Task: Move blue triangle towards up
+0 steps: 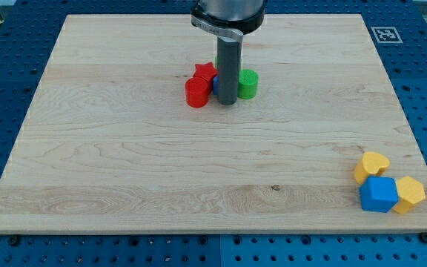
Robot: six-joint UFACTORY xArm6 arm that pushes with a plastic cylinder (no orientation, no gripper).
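Wooden board (124, 163): pale plank on a blue pegged bench; a cluster sits near 12 o'clock, a second cluster at 4 o'clock
Rod: dark and upright; my tip (227, 103) rests inside the upper cluster, between the red cylinder (196, 94) at its 9 o'clock and the green cylinder (247, 84) at its 3 o'clock
Jaws: none on this rig; only a plain rod, holding nothing
Blue triangle (216, 83): only a blue sliver shows at the rod's 10 o'clock, by the red star (204, 73); shape cannot be confirmed
Risk: neighbours crowd close; an upward push likely drags the star or either cylinder along; an off-centre contact may spin the block aside
Far cluster: yellow heart (372, 165), blue block (379, 194), yellow block (409, 193); well apart, no hazard
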